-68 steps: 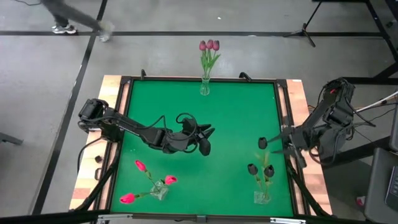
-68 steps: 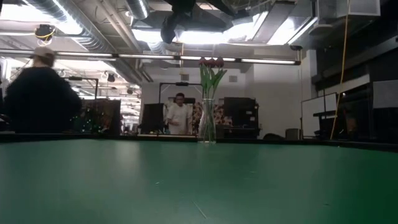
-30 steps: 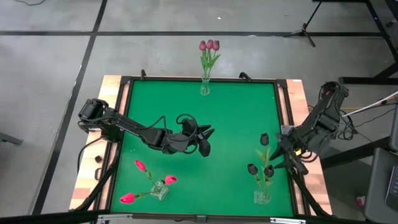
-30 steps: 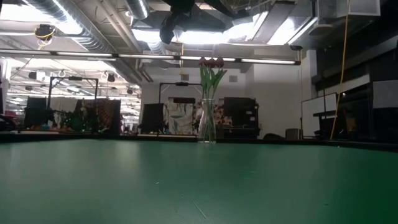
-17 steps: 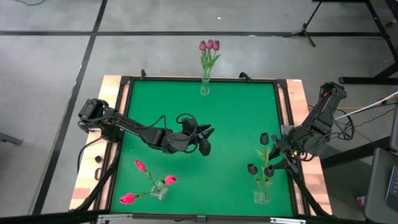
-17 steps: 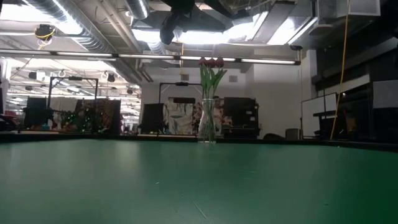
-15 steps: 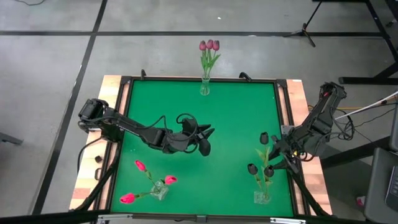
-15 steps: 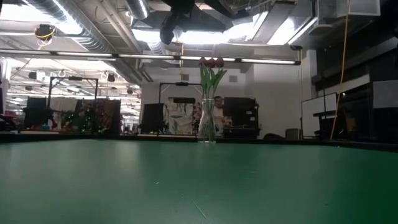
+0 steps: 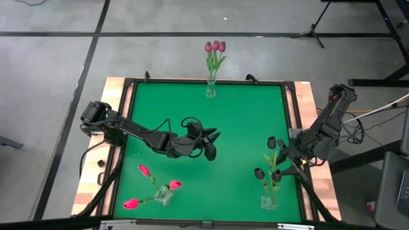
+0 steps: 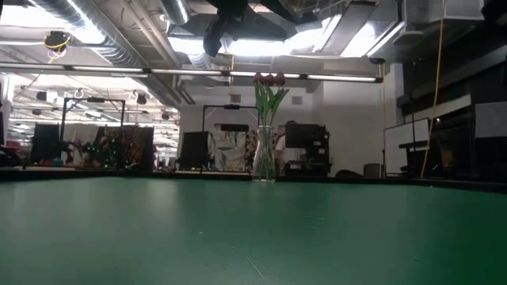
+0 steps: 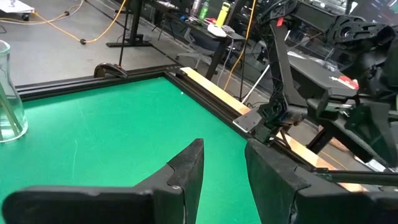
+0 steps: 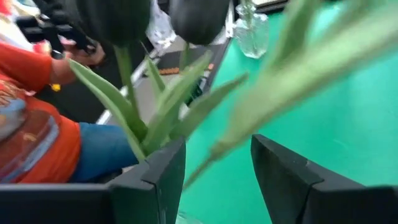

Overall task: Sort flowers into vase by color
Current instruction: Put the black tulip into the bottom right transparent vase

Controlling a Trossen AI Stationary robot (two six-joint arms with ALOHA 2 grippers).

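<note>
Three glass vases hold the flowers. Mauve tulips [image 9: 215, 46] stand in the far-edge vase [image 10: 264, 154], pink ones [image 9: 153, 182] in the near-left vase [image 9: 163, 196], and dark ones [image 9: 267, 174] in the near-right vase [image 9: 269, 203]. A third dark head [image 9: 271, 142] rises farther back on a long stem. My right gripper [image 9: 282, 156] is open beside that stem, just right of the dark bunch. A blurred green stem or leaf [image 12: 214, 152] crosses the gap between its fingers. My left gripper [image 9: 214, 142] hangs open over the table's middle with nothing between its fingers [image 11: 186, 168]. My right gripper has a green stem or leaf of the dark tulips [image 12: 214, 152] passing through the gap between its open fingers. The fingers come level from the table's right side. Whether either finger touches it, I cannot tell.
The green mat [image 9: 243, 121] lies bare between the vases, inside a black frame [image 9: 291, 115]. In the right wrist view a seated person in an orange top [image 12: 28, 137] shows beyond the near edge. The right arm [image 11: 292, 106] shows in the left wrist view.
My right gripper has sunk a little, tipped further downward and edged toward the table's near edge, closer to the dark tulips. The farther-back dark tulip has shifted slightly toward the far edge; the other tulips and the vases have stayed where they were.
</note>
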